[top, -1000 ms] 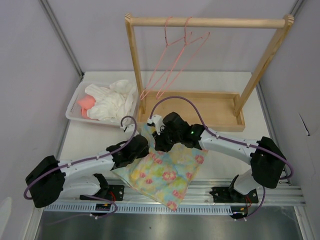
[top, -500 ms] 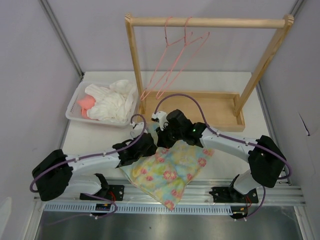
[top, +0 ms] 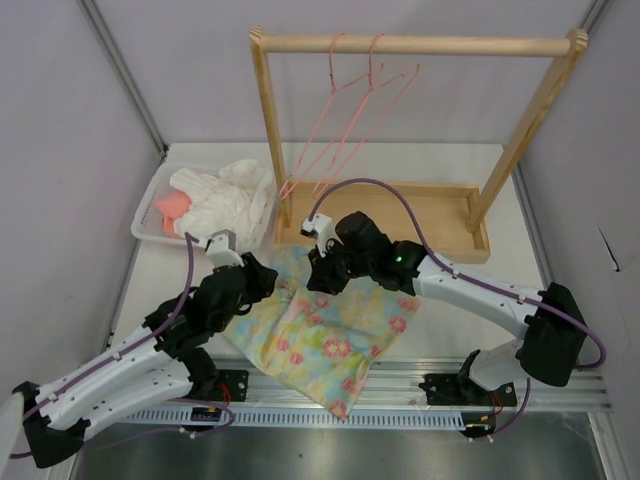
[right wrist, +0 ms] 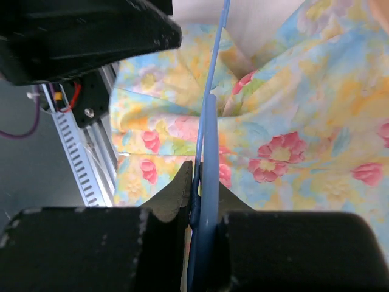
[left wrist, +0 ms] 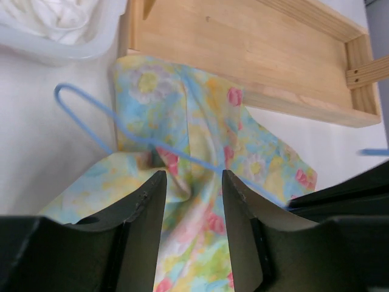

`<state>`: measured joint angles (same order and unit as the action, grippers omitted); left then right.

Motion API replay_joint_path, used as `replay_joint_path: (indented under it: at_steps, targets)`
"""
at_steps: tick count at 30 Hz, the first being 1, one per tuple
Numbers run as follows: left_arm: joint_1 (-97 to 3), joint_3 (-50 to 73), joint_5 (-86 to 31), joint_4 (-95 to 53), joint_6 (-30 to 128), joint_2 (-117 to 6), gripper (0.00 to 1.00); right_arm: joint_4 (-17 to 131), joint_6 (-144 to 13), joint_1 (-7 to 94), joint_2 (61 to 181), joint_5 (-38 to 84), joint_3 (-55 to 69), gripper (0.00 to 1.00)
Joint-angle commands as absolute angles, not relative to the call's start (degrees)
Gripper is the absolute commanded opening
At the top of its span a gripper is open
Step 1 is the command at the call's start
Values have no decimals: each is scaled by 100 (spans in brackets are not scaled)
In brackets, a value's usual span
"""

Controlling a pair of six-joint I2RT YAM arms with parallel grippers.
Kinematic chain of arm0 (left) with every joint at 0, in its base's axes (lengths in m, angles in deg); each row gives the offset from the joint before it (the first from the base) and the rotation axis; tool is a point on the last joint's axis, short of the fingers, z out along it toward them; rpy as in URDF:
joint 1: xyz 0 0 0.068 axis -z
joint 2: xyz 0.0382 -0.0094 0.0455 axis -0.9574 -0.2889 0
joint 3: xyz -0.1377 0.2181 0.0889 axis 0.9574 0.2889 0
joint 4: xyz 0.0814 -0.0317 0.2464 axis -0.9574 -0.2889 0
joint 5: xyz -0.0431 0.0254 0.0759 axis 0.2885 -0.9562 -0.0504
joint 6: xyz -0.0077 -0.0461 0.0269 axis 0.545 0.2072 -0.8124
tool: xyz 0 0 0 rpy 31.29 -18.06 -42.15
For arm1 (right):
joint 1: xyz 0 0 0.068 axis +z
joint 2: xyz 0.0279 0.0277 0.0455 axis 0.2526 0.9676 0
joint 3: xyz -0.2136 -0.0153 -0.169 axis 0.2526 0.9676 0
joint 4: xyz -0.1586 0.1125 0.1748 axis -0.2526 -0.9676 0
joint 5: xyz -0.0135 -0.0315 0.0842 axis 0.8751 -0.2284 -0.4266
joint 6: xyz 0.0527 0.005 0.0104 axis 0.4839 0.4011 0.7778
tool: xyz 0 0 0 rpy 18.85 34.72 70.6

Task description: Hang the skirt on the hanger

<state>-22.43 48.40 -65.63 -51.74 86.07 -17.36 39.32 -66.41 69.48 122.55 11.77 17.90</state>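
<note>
Right gripper (right wrist: 203, 188) clamps the hanger (right wrist: 208, 134); left gripper (left wrist: 191, 179) is open above the skirt (left wrist: 200, 146); the wire may slip from the cloth.

Left arm (top: 130, 365) is stretching low and diagonally from its near-left base toward centre. Its gripper (left wrist: 191, 182) is pointing forward, jaws standing apart. Right arm (top: 470, 290) is reaching in from the right, wrist angling down-left. Its gripper (right wrist: 203, 182) is pinching a thin light-blue wire hanger (right wrist: 208, 140). Both grippers are sitting near each other.
</note>
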Motion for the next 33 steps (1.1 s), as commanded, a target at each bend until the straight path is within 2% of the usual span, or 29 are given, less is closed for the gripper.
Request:
replay_joint_path:
  at_steps: [1,10,16,17,20,23,26,30,33]
  targets:
    - [-2294,4711,-6817,-5896,8287,-1663,50,3830,-6768,6860,11784,1161,1341,0]
    - [-2302,5088,-6738,-5696,8156,-1127,52,3478,-6812,6060,11187,450,1719,0]
    - [-2390,5597,-6414,-4300,7418,-1749,54,3320,-6804,6007,11099,186,1500,0]
    - [-2390,5659,-6274,-3741,7225,-1759,53,3250,-6812,5990,11090,151,1439,0]
    - [-2600,5730,-6212,-3350,7066,-1716,56,3118,-6795,5928,11090,63,1359,0]
    - [-3232,5651,-5203,-2927,6548,-1943,55,2977,-6795,5797,11037,-69,1333,0]
    - [-3524,5589,-4612,-2778,6249,-1962,54,2942,-6742,5665,10941,-340,1315,0]
    - [-4015,5563,-3235,-2558,5967,-2075,53,2898,-6716,5463,10861,-500,1254,0]
    - [-4095,5537,-2907,-2436,5993,-2251,53,2836,-6707,5348,10852,-657,1140,0]
